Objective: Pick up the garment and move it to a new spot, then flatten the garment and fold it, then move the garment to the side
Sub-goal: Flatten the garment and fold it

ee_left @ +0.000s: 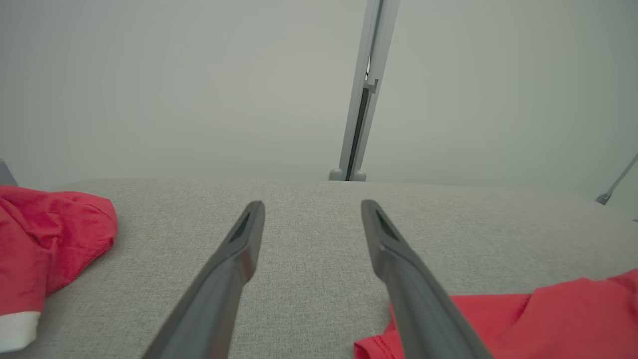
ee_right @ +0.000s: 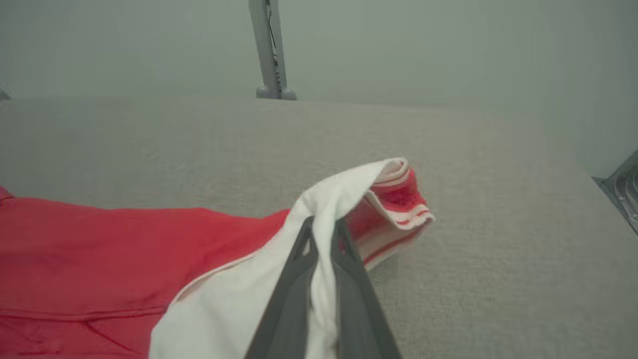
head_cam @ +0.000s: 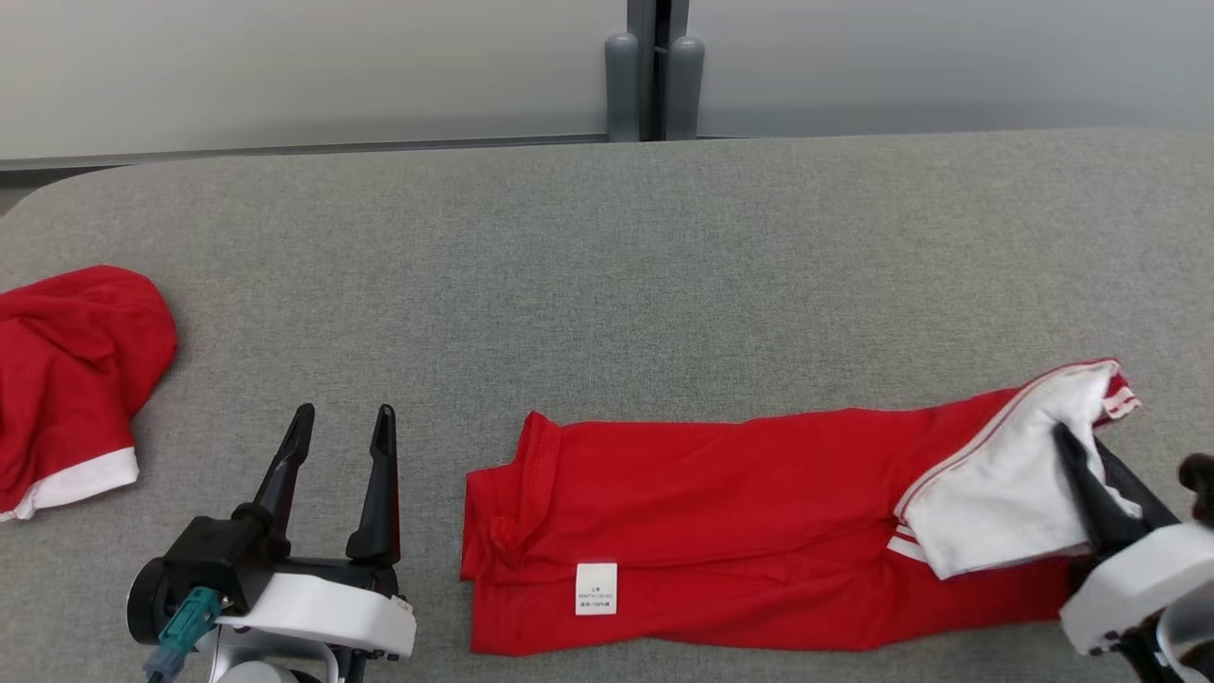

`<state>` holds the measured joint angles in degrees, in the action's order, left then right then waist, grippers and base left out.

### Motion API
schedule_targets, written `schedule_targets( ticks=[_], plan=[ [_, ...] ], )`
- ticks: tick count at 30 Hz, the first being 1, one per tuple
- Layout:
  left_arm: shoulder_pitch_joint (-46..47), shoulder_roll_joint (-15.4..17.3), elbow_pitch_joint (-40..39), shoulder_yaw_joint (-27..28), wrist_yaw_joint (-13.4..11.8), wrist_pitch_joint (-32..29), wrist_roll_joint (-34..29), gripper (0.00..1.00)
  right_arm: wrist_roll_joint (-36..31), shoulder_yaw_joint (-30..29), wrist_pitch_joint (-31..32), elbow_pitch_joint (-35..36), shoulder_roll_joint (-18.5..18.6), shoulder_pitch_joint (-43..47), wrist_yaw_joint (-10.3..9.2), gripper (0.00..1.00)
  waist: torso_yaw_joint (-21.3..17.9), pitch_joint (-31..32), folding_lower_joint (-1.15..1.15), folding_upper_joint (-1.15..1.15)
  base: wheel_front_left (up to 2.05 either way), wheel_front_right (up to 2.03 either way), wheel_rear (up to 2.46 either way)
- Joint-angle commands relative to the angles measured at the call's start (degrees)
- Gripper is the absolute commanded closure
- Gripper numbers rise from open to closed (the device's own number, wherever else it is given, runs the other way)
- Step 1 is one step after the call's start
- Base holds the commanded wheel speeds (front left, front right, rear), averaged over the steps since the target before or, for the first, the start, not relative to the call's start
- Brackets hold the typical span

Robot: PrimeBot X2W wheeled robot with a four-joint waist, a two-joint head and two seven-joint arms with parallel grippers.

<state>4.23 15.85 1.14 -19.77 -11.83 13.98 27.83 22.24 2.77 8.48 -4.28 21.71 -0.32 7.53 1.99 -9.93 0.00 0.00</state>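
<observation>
Right wrist view: clamping the right gripper firmly on the white sleeve, cloth pinched between both fingers. Working on the red garment, spread long along the near edge of the grey table. Resting the left gripper spread wide and empty just left of it. Probably starting a fold: lifting only enough to clear the cloth, carrying the sleeve leftward over the body, watching for the lower layer dragging, avoiding the crumpled red cloth far left.
</observation>
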Motion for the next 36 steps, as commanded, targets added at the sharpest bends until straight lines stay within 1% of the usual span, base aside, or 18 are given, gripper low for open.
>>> schedule_targets(
  ticks=[1,5,8,9,10,15,18,22,25,26,27,28,30,33,36],
  plan=[
    [0.2,0.21,0.23,-0.05,0.27,0.25,0.35,0.0,-1.18,2.19,2.03,4.72,-1.09,-1.3,-0.08,1.0,0.17,0.7,0.0,0.0,0.0,0.0,0.0],
    [0.32,0.1,0.57,-0.62,0.44,-0.02,0.28,0.0,-1.49,9.04,6.09,11.44,-4.0,-3.49,-0.05,1.0,0.84,1.73,0.0,0.0,0.0,0.0,0.0],
    [0.76,-0.03,0.72,-1.06,0.61,-0.1,0.16,0.0,-0.39,14.96,7.54,12.52,-7.05,-5.66,-0.05,1.0,1.6,2.09,0.0,0.0,0.0,0.0,0.0],
    [0.76,-0.03,0.72,-1.06,0.61,-0.1,0.16,0.0,-0.39,14.96,7.54,12.52,-7.05,-5.66,-0.05,1.0,1.6,2.09,0.0,0.0,0.0,0.0,0.0],
    [0.93,-0.16,0.75,-1.19,0.61,-0.09,0.21,0.0,0.2,17.13,7.82,12.01,-8.17,-6.1,-0.05,1.0,1.92,2.17,0.0,0.0,0.0,0.0,0.0],
    [1.42,-0.52,0.95,-1.86,0.93,-0.17,0.27,0.0,2.33,27.9,6.83,6.55,-13.83,-8.95,-0.05,1.0,3.65,1.65,0.0,0.0,0.0,0.0,0.0],
    [1.69,-0.79,1.36,-1.96,1.11,-0.03,0.39,0.0,3.9,32.3,5.06,1.4,-16.0,-10.81,-0.05,1.0,4.73,0.77,0.0,0.0,0.0,0.0,0.0],
    [2.51,-1.21,2.01,-2.24,1.47,0.24,0.43,0.0,5.07,34.95,1.97,-6.48,-17.92,-13.67,-0.05,1.0,5.93,-0.25,0.0,0.0,0.0,0.0,0.0],
    [2.96,-1.36,2.4,-2.35,1.59,0.3,0.4,0.0,5.72,35.9,-0.29,-10.97,-18.34,-16.17,-0.05,1.0,6.43,-1.03,0.0,0.0,0.0,0.0,0.0],
    [3.21,-1.38,2.53,-2.29,1.63,0.38,0.36,0.0,5.87,36.19,-0.93,-12.11,-18.45,-16.88,-0.05,0.93,6.45,-1.16,0.0,0.0,0.0,0.0,0.0],
    [3.35,-1.34,2.65,-2.2,1.67,0.46,0.31,0.0,6.09,36.23,-1.7,-13.28,-18.54,-17.44,-0.05,0.5,6.42,-1.28,0.0,0.0,0.0,0.0,0.0],
    [3.47,-1.28,2.68,-2.13,1.73,0.5,0.24,0.0,6.59,36.0,-2.43,-14.21,-18.5,-17.92,-0.05,0.0,6.32,-1.47,0.0,0.0,0.0,0.0,0.0],
    [3.59,-1.19,2.82,-2.03,1.9,0.65,0.12,0.0,7.35,36.92,-4.33,-14.62,-18.73,-19.54,-0.05,0.0,6.1,-1.68,0.0,0.0,0.0,0.0,0.0],
    [3.53,-1.04,3.03,-1.73,1.87,0.72,0.08,0.0,9.62,39.44,-8.39,-12.39,-18.72,-21.23,-0.05,0.0,5.53,-1.66,0.0,0.0,0.0,0.0,0.0],
    [3.63,-0.88,3.27,-1.58,1.8,0.77,-0.11,0.0,9.91,39.47,-12.58,-10.1,-18.61,-22.63,-0.05,0.0,4.69,-1.3,0.0,0.0,0.0,0.0,0.0]
  ],
)
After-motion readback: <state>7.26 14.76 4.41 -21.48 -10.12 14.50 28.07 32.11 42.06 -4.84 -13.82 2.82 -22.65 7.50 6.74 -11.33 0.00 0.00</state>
